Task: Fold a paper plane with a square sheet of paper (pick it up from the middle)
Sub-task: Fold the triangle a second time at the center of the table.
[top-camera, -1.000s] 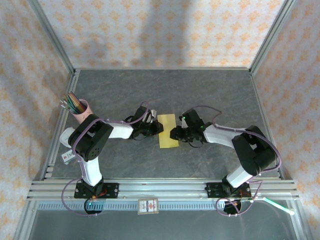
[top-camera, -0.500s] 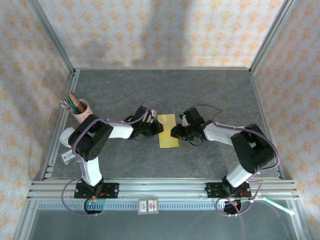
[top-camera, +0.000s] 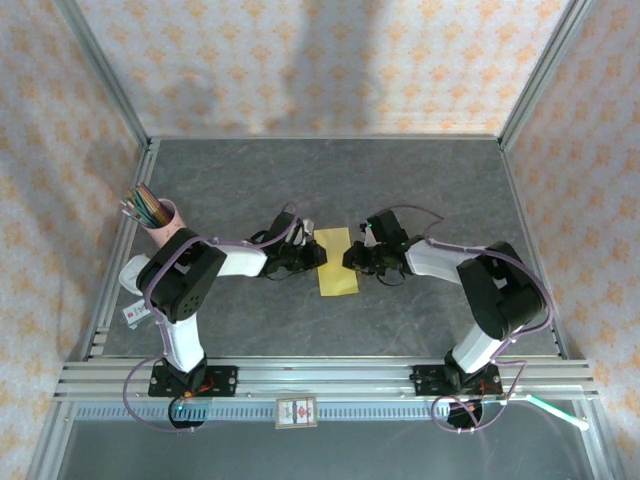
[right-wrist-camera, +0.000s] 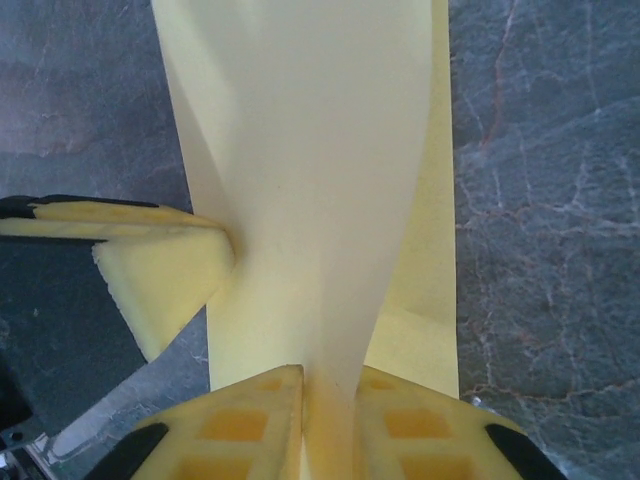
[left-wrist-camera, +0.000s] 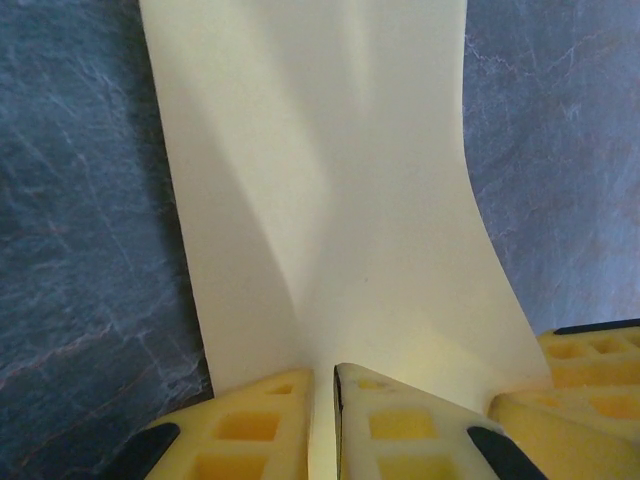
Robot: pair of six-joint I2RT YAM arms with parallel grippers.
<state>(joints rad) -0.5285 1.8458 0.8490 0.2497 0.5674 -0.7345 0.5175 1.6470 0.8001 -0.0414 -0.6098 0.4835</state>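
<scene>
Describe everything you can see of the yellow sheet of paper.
The sheet of paper is thin, plain pale yellow, seen from above as a narrow strip near the middle of the dark grey table. It looks bowed along its length rather than flat. The left pincer is at one long side and the right pincer at the opposite side, both still partly open.
</scene>
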